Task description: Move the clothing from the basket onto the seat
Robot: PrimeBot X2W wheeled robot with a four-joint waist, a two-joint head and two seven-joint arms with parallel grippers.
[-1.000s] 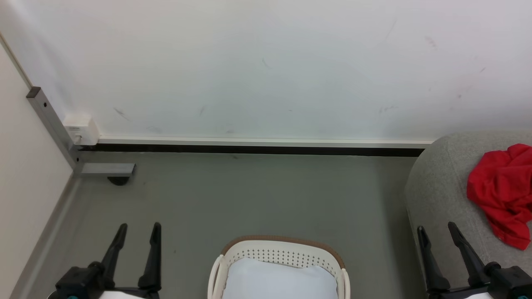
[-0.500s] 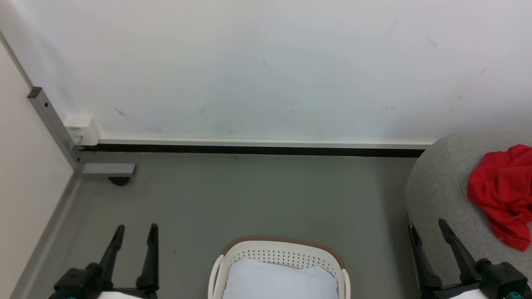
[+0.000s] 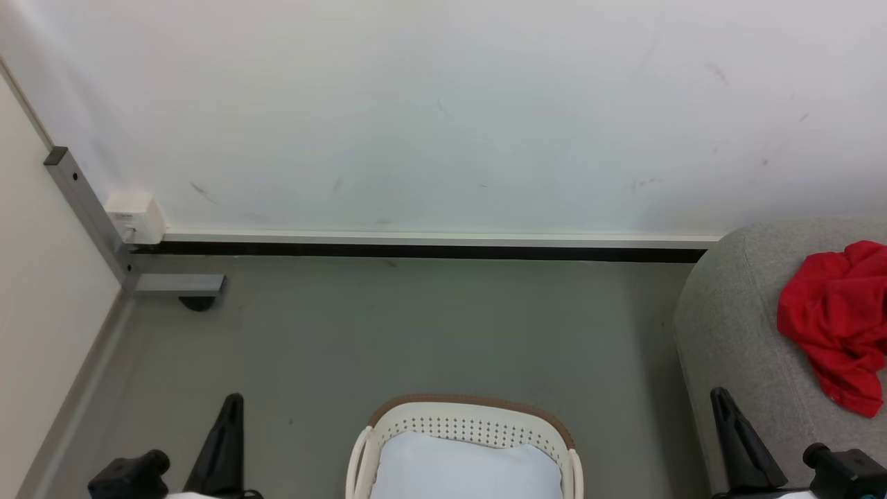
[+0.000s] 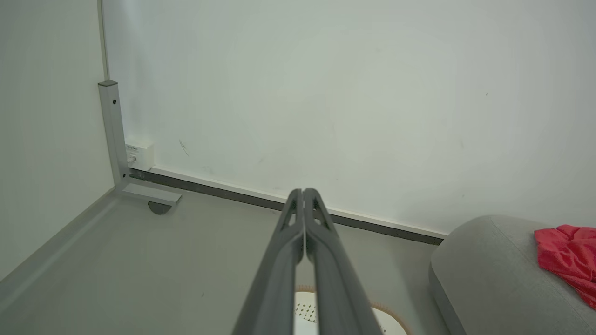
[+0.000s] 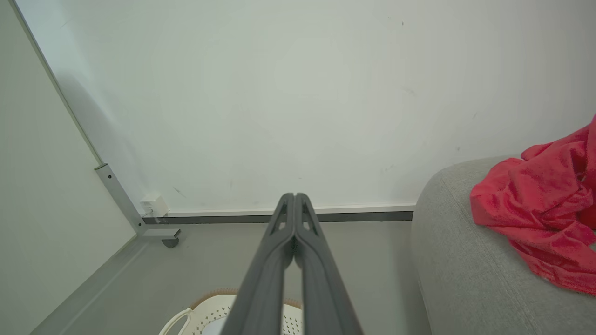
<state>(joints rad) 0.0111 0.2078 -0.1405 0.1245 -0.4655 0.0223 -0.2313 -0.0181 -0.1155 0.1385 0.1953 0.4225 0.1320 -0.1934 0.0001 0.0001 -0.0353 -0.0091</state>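
Newly closed: left gripper (image 4: 303,191), right gripper (image 5: 294,196); wall box (image 3: 135,216) seemingly labelled, unreadable

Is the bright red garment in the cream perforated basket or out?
Out: the red garment lies crumpled on the light grey fabric seat, away from the basket.
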